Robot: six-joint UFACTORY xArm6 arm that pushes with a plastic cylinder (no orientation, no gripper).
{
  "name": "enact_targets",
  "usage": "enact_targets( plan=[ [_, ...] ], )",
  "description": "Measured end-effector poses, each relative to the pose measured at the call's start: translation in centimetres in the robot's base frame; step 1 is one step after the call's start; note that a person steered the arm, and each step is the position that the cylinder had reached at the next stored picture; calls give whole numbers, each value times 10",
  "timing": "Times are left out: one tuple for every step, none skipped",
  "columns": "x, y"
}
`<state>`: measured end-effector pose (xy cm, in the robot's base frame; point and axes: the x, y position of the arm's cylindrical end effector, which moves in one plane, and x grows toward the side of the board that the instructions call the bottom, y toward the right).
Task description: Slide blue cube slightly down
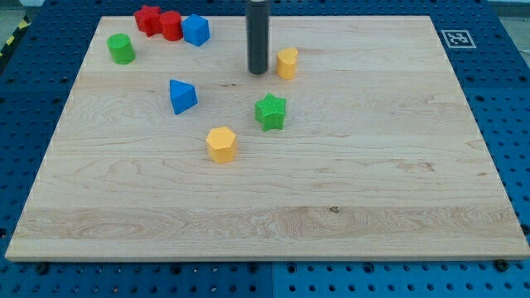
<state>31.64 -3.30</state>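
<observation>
The blue cube (197, 30) sits near the view's top left of the wooden board (373, 182), touching a red cylinder (171, 26) on its left. My tip (257, 71) is the lower end of a dark upright rod. It stands to the right of the blue cube and a little lower, with a clear gap between them. The tip is just left of a yellow cylinder-like block (287, 63).
A red block (148, 20) lies left of the red cylinder. A green cylinder (121, 49) is at the far left. A blue triangular block (182, 96), a green star (271, 112) and a yellow hexagonal block (221, 144) lie mid-board. A marker tag (456, 38) is at top right.
</observation>
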Motion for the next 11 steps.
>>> enact_targets(
  plan=[
    [-40,-39],
    [-65,-37],
    [-97,-33],
    [-124,-44],
    [-120,-83],
    [-101,-95],
    [-99,-95],
    [-77,-95],
    [-41,-95],
    [-39,-122],
    [-39,-164]
  ],
)
